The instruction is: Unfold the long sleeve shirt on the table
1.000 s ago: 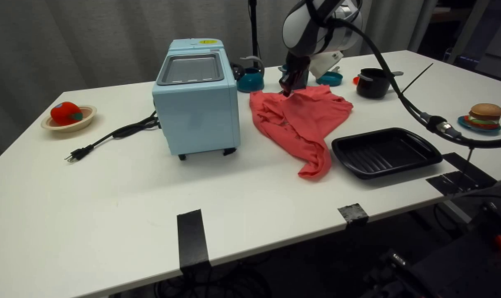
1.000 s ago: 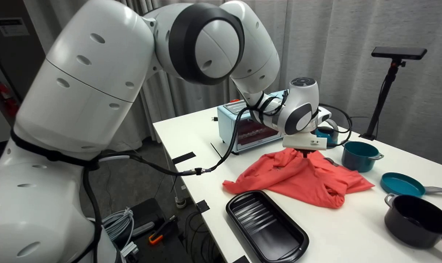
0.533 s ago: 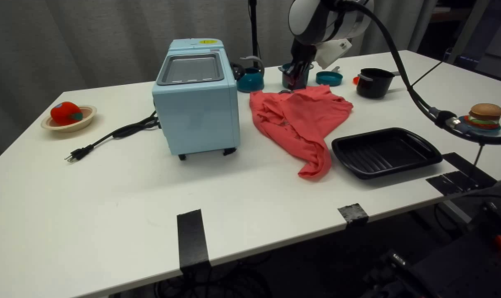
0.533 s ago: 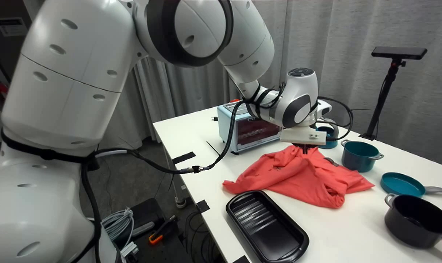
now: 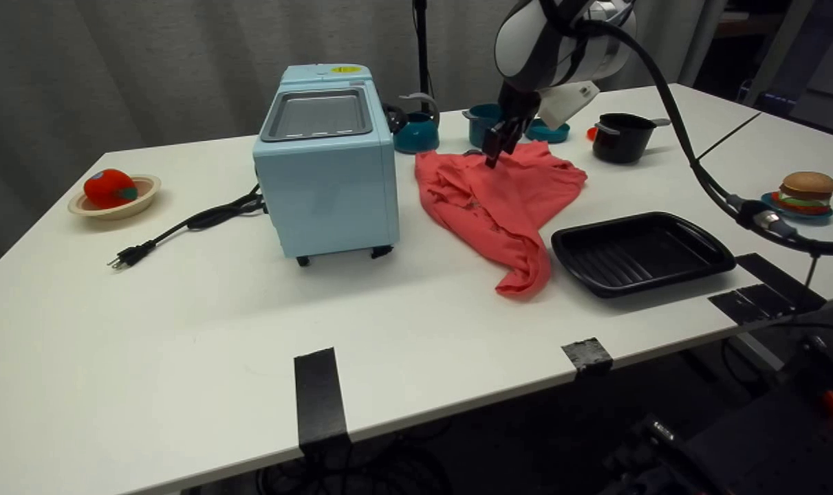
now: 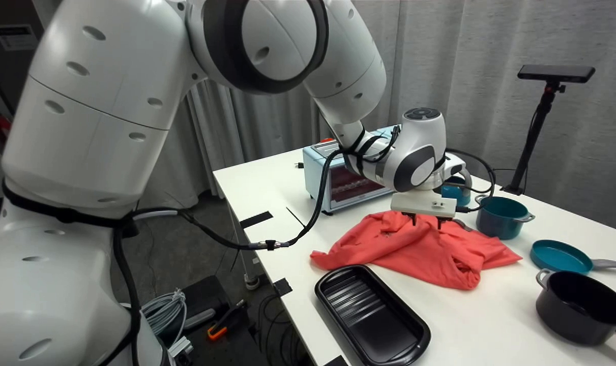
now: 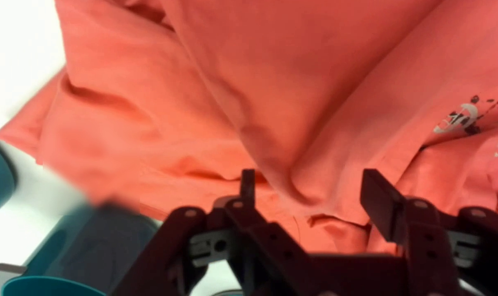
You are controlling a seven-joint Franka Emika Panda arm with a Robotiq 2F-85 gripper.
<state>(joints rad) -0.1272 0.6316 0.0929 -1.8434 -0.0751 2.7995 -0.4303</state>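
Note:
The coral-red long sleeve shirt (image 6: 409, 249) lies bunched and folded on the white table (image 5: 182, 357), with one sleeve stretched toward the front edge in an exterior view. Close up in the wrist view, the shirt (image 7: 232, 94) fills most of the picture, with a pointed fold between the fingers and a dark and white print at the right. My gripper (image 7: 308, 176) stands open, its two fingers well apart and nothing gripped. In an exterior view the gripper (image 6: 426, 222) points down just over the shirt's far part; whether the tips touch the fabric I cannot tell.
A light-blue toaster oven (image 5: 327, 185) stands beside the shirt, and a black baking pan (image 5: 643, 254) sits close to its sleeve. Behind are a teal pot (image 6: 503, 218), a teal frying pan (image 6: 562, 255) and a teal kettle (image 5: 417, 132). A dark pot (image 6: 582, 307) stands nearby.
My gripper lifted off the shirt with its fingers close together, then came down again a little to one side. Its fingers have spread apart. The shirt looks unmoved.

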